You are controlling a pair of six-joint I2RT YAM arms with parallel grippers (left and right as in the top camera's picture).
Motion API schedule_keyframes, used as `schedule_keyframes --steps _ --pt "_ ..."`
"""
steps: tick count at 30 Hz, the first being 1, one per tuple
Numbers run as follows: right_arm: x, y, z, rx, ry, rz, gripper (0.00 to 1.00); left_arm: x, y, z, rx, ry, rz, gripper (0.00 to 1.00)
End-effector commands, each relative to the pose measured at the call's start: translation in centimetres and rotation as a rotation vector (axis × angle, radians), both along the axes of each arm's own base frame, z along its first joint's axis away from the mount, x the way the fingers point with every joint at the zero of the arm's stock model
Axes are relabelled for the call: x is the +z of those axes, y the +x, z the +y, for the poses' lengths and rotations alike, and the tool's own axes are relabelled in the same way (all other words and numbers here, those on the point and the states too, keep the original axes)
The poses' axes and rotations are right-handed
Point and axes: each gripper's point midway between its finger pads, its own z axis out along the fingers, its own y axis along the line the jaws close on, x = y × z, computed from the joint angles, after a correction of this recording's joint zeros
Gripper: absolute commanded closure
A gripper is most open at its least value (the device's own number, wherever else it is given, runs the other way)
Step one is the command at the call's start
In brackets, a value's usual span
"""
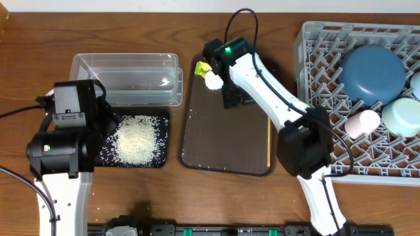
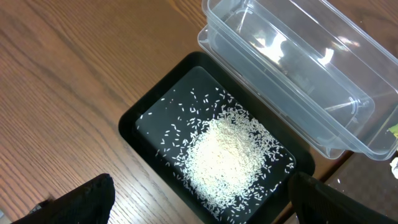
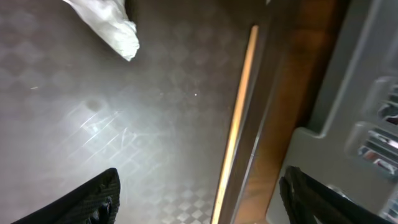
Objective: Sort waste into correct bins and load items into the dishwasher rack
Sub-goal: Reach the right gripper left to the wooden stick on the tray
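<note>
White rice (image 2: 221, 155) is sitting heaped in the black tray (image 2: 140, 118), with loose grains spreading around the heap. I am counting this part of the waste as sorted.

Clear tub (image 1: 128, 78) is standing just behind the black tray, and nothing is showing inside it.

Tissue (image 1: 213, 80) and wrapper (image 1: 202, 67) are lying together at the far left corner of the serving tray (image 1: 226, 147), not yet binned. These look like the next job.

Rack (image 1: 315, 59) is already carrying the dark blue dish (image 1: 373, 72), the pale blue bowl (image 1: 403, 118) and the pink cup (image 1: 362, 122). A pale sliver (image 1: 416, 80) at the frame's right edge may be the saucer; I cannot confirm it.

Thin pale stick (image 3: 239, 118) is lying along the serving tray's right rim, apparently not yet loaded.

Right gripper (image 3: 199, 186) is hovering over the serving tray, its fingers spread and grasping nothing. The tissue is lying ahead of it, off to one side and not between the fingers.

Left gripper (image 2: 202, 186) is hanging above the black tray, also released and empty.

Judgement: the task is well past halfway. Two waste pieces and the stick are waiting on the serving tray; nothing loose is lying on the bare surface (image 1: 39, 39).
</note>
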Motion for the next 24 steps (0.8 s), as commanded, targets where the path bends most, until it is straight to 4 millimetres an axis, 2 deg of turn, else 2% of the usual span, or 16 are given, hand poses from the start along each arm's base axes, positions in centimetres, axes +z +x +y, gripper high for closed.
schedule_keyframes --steps 1,5,10,13,16,21,24 --pt "-0.3 -0.2 -0.7 -0.027 -0.004 0.026 0.23 0.4 0.0 0.5 0.015 0.021 -0.001 0.09" --pt "0.1 0.0 -2.0 -0.042 -0.027 0.031 0.24 0.4 0.0 0.5 0.015 0.021 -0.001 0.09" --pt "0.4 0.5 -5.5 -0.105 -0.045 0.066 0.23 0.4 0.0 0.5 0.015 0.021 -0.001 0.09" --pt "0.3 0.4 -6.7 -0.114 -0.007 0.121 0.24 0.4 0.0 0.5 0.015 0.021 -0.001 0.09" --pt "0.3 0.0 -7.0 -0.11 0.028 0.163 0.25 0.4 0.0 0.5 0.015 0.021 -0.001 0.09" --pt "0.2 -0.9 -6.3 -0.07 0.079 0.228 0.29 0.4 0.0 0.5 0.015 0.021 -0.001 0.09" --pt "1.0 -1.5 -6.3 -0.051 0.066 0.237 0.3 0.4 0.0 0.5 0.015 0.021 -0.001 0.09"
